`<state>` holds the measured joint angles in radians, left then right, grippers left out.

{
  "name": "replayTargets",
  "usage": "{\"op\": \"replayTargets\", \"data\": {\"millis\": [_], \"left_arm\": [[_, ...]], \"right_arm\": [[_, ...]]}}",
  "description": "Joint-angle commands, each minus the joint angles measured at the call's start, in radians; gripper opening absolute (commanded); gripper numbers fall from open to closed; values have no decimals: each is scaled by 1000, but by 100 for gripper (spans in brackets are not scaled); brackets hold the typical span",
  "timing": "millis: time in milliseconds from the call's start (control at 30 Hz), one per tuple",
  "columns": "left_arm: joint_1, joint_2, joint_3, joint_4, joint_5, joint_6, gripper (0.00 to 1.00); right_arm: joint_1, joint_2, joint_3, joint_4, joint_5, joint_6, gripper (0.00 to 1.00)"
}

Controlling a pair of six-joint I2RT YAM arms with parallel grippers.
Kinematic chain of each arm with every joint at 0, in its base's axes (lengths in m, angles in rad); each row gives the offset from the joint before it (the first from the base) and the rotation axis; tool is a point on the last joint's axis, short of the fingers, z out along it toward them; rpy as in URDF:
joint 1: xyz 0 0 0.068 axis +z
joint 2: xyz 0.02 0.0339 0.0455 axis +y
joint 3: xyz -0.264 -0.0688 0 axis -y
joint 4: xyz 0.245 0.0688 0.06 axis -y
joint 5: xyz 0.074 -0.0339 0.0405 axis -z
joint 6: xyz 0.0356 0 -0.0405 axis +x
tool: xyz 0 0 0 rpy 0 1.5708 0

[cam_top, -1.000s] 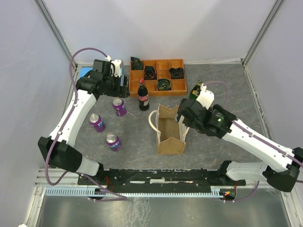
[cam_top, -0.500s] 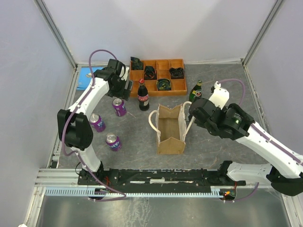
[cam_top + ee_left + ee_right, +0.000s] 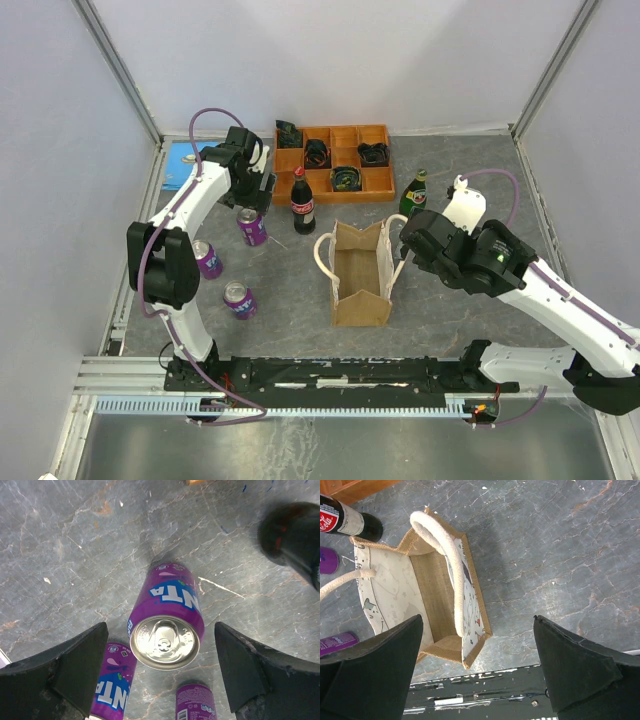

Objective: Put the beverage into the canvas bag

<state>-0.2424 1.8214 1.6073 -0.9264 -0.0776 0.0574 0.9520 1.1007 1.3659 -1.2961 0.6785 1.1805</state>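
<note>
Three purple cans stand on the grey table in the overhead view: a back can, a middle can and a front can. The left gripper hangs just above the back can, beside an upright cola bottle. The canvas bag stands open at mid-table, well apart from the cans, with the right gripper close by its right-hand handle; whether they touch cannot be told. A green bottle stands behind that gripper, and a wooden tray with dark items in its compartments lies at the back.

Seen from the left wrist, the dark fingers are spread wide on either side of the back can, whose silver lid faces the lens; neither finger touches it. The other two cans show at the bottom edge, the cola bottle at upper right.

Seen from the right wrist, the fingers are likewise spread wide and hold nothing. Below them the bag's mouth gapes, showing a pale printed lining and a cream loop handle arching over its near wall. The cola bottle stands just beyond the bag.
</note>
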Motion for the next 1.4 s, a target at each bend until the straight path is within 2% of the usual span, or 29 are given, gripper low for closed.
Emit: {"op": "replayTargets", "data": {"millis": [0, 400, 633, 667, 767, 800, 833, 900, 933, 1167, 1367], "left_arm": [[9, 10, -8, 16, 11, 51, 93], [11, 5, -59, -20, 47, 60, 86], [11, 18, -58, -24, 56, 65, 74], [12, 21, -54, -27, 57, 65, 70], [11, 26, -37, -39, 64, 70, 49], [12, 24, -31, -45, 66, 72, 35], [12, 23, -23, -50, 67, 72, 26], [11, 19, -3, -65, 72, 72, 8], [12, 15, 11, -74, 76, 72, 4], [11, -32, 67, -118, 90, 85, 3], [12, -56, 224, -182, 81, 102, 3]], "right_arm": [[5, 2, 1, -5, 25, 5, 99], [4, 1, -7, -11, 23, 16, 99], [4, -11, -19, -13, 20, 28, 99], [5, -14, -21, -13, 21, 29, 99], [4, -18, -22, -19, 24, 31, 99], [5, -19, -21, -20, 25, 30, 99], [4, -19, -21, -20, 26, 29, 99], [4, -17, -19, -24, 28, 30, 99], [5, -16, -18, -27, 28, 28, 99], [5, -3, -13, -24, 30, 16, 99], [4, 18, 4, -18, 30, 0, 99]]}}
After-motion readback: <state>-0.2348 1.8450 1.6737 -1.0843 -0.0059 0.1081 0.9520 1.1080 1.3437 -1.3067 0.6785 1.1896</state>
